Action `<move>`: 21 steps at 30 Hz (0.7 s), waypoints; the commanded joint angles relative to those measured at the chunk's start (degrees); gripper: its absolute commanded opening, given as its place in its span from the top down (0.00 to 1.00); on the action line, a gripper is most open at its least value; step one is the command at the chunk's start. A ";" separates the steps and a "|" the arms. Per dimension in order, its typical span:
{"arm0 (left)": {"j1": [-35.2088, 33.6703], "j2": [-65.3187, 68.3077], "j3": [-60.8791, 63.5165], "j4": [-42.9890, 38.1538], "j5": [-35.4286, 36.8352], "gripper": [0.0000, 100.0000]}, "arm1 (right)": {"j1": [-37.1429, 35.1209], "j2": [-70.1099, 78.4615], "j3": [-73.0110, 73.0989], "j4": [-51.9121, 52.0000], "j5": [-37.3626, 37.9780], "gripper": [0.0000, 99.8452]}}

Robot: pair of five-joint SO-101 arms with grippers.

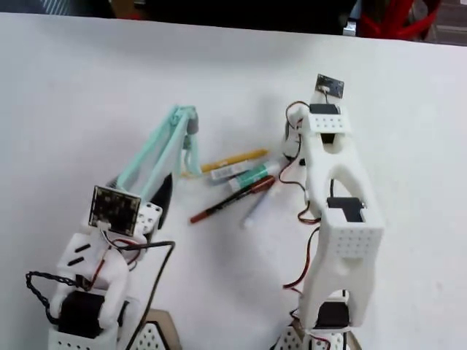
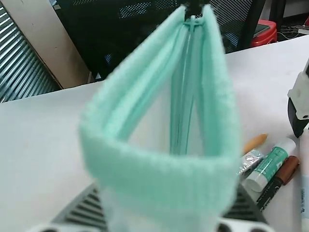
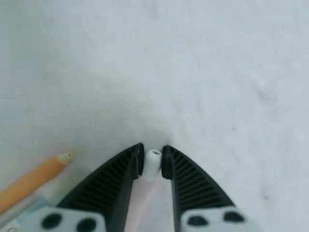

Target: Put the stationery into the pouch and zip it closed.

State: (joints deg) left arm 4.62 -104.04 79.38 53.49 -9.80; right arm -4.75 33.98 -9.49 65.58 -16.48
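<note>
My left gripper (image 1: 151, 194) is shut on one end of a mint green pouch (image 1: 157, 155), which stands off the table with its mouth open (image 2: 159, 179) and its zipper (image 2: 192, 24) at the far end. Beside it lie an orange pencil (image 1: 233, 160), a green-and-white marker (image 1: 252, 176) and a red-brown pen (image 1: 230, 200). My right gripper (image 3: 152, 160), low over the table by the pencil's tip (image 3: 63, 157), is shut on a white pen tip (image 3: 153, 159). A pale pen (image 1: 255, 210) runs toward that arm; I cannot tell whether it is the same one.
The white table (image 1: 87, 87) has open room to the left, the far side and the right. Red and black wires (image 1: 303, 204) hang beside the right arm. A dark chair and a red object (image 1: 394, 18) sit beyond the far edge.
</note>
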 commanded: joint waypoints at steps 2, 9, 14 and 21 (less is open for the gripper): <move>-0.04 -0.22 -0.26 -1.58 0.35 0.80 | -0.22 -0.92 -1.58 1.27 0.00 0.98; 2.42 -0.22 1.32 -1.58 0.35 0.80 | 3.03 -8.57 5.19 -1.80 -0.26 0.98; 2.07 -0.22 0.97 -1.58 0.35 0.80 | 7.25 -21.76 19.43 -9.71 -2.81 0.98; 2.07 -0.22 0.97 -1.58 0.35 0.80 | 7.78 -47.08 46.51 -27.82 -5.45 0.98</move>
State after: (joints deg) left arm 6.11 -104.31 80.88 53.41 -9.80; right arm 2.64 -0.84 28.40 44.57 -20.97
